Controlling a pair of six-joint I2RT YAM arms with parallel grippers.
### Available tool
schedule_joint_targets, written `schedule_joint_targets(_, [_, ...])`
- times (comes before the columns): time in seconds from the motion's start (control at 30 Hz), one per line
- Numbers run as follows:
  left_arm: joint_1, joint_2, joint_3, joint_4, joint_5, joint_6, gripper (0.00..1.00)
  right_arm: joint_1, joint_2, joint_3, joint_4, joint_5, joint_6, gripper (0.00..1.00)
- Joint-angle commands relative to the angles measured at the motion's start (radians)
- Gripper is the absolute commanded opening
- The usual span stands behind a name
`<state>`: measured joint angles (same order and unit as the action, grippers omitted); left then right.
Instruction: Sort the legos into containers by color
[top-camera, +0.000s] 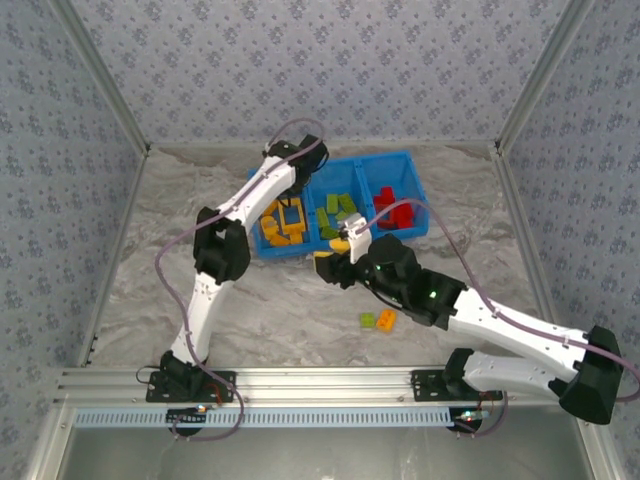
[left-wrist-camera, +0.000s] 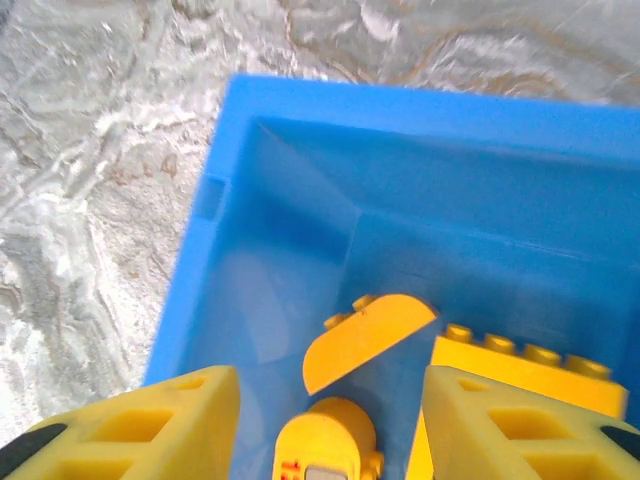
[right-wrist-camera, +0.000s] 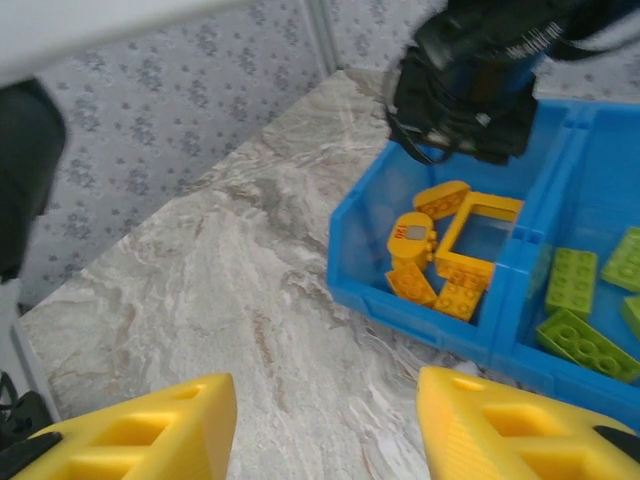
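Note:
The blue bin (top-camera: 405, 160) has three containers side by side: orange legos (top-camera: 272, 228) in the left one, green legos (top-camera: 336, 212) in the middle, red legos (top-camera: 398, 212) in the right. My left gripper (top-camera: 290, 217) hangs open inside the left container (left-wrist-camera: 300, 190), above a half-round orange piece (left-wrist-camera: 365, 335), a rounded orange piece (left-wrist-camera: 325, 440) and an orange brick (left-wrist-camera: 525, 365), holding nothing. My right gripper (top-camera: 331, 255) is open and empty (right-wrist-camera: 325, 400) over bare table just in front of the bin (right-wrist-camera: 400, 300). A green brick (top-camera: 368, 321) and an orange brick (top-camera: 386, 319) lie on the table.
The marble table (top-camera: 280, 300) is walled by patterned panels on three sides. The left arm's black wrist (right-wrist-camera: 470, 80) stands over the orange container. Green bricks (right-wrist-camera: 575, 280) lie in the compartment beside it. The right arm's forearm (top-camera: 500, 320) crosses the right front.

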<state>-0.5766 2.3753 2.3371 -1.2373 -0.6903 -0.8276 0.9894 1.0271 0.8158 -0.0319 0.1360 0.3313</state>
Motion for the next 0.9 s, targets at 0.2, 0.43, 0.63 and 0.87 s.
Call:
schedule_joint_targets(0.2, [-0.216, -0.637, -0.464, 0.188, 0.033, 0.021, 0.52, -0.048, 0.055, -0.017, -0.448, 0.186, 0.285, 0.45])
schedule_joint_targets(0.43, [-0.445, -1.09, -1.028, 0.566, 0.411, 0.085, 0.53, 0.008, 0.183, -0.012, -0.651, 0.162, 0.538, 0.46])
schedule_joint_targets(0.63, [-0.683, -1.248, -1.256, 0.68, 0.509, 0.033, 0.55, 0.016, 0.268, -0.025, -0.651, 0.118, 0.622, 0.47])
schedule_joint_targets(0.87, [-0.919, -1.302, -1.337, 0.674, 0.34, -0.084, 0.55, 0.016, 0.368, -0.024, -0.638, 0.096, 0.668, 0.47])
